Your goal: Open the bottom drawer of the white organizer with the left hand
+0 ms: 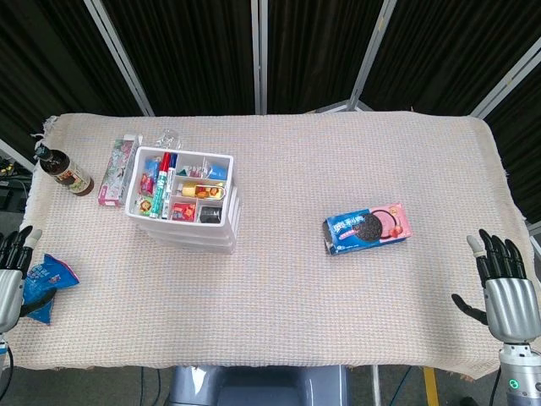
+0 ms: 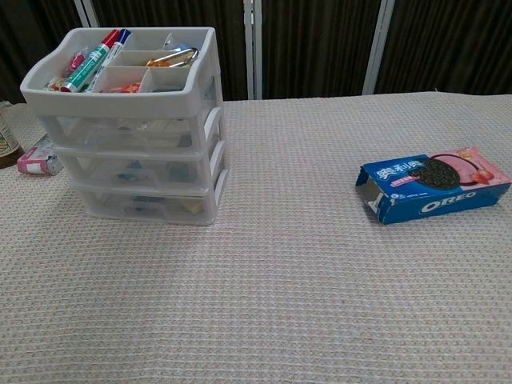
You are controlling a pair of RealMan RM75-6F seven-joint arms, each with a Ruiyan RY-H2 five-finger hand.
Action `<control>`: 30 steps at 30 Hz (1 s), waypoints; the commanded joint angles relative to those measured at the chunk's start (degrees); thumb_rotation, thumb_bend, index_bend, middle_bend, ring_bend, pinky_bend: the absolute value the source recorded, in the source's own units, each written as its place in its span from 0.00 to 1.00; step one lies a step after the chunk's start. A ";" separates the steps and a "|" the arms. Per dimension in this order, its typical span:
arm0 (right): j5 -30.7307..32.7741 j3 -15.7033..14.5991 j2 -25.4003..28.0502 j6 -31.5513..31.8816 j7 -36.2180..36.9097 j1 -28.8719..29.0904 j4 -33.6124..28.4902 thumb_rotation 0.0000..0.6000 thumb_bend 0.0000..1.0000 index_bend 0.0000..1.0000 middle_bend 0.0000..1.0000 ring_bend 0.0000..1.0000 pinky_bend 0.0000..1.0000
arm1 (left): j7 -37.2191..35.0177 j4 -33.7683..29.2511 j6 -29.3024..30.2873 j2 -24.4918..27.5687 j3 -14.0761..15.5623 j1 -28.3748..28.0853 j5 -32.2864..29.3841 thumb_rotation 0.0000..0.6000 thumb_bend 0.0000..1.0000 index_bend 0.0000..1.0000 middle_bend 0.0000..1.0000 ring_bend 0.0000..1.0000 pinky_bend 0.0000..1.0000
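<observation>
The white organizer (image 1: 188,203) (image 2: 132,120) stands on the left half of the table, with three stacked drawers and an open top tray of markers and small items. Its bottom drawer (image 2: 144,205) is closed, flush with the two above it. My left hand (image 1: 12,269) is held up at the table's left edge, fingers spread, holding nothing, well to the left of the organizer. My right hand (image 1: 505,292) is held up at the right edge, fingers spread and empty. Neither hand shows in the chest view.
An Oreo box (image 1: 368,227) (image 2: 432,184) lies right of centre. A dark bottle (image 1: 64,170) and a pink packet (image 1: 117,169) are left of the organizer. A blue snack bag (image 1: 44,279) lies beside my left hand.
</observation>
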 commanded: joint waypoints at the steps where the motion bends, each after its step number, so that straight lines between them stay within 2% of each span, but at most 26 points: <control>1: 0.04 0.01 -0.10 -0.01 -0.08 -0.03 -0.06 1.00 0.02 0.00 0.00 0.00 0.00 | 0.09 -0.11 -0.06 0.03 0.03 0.01 -0.04 1.00 0.19 0.00 0.00 0.00 0.00; 27: 1.13 0.35 -0.73 -0.91 0.14 0.10 0.20 1.00 0.02 0.00 0.00 0.00 0.00 | 0.04 -0.02 0.02 -1.29 0.05 -0.51 1.40 1.00 0.21 0.00 0.00 0.01 0.02; 28: 1.23 0.37 -0.73 -0.95 0.21 0.09 0.17 1.00 0.02 0.00 0.00 0.00 0.00 | -0.30 0.03 0.30 -1.49 -0.07 -0.57 1.70 1.00 0.23 0.00 0.04 0.08 0.09; 29: 1.26 0.37 -0.72 -0.95 0.28 0.07 0.10 1.00 0.02 0.00 0.00 0.00 0.00 | -0.68 0.23 0.83 -1.84 -0.27 -0.62 2.13 1.00 0.26 0.00 0.12 0.19 0.17; 30: 1.18 0.39 -0.70 -0.90 0.36 0.09 0.01 1.00 0.02 0.00 0.00 0.00 0.00 | -1.17 0.50 1.72 -2.40 -0.61 -0.64 2.72 1.00 0.32 0.00 0.25 0.34 0.30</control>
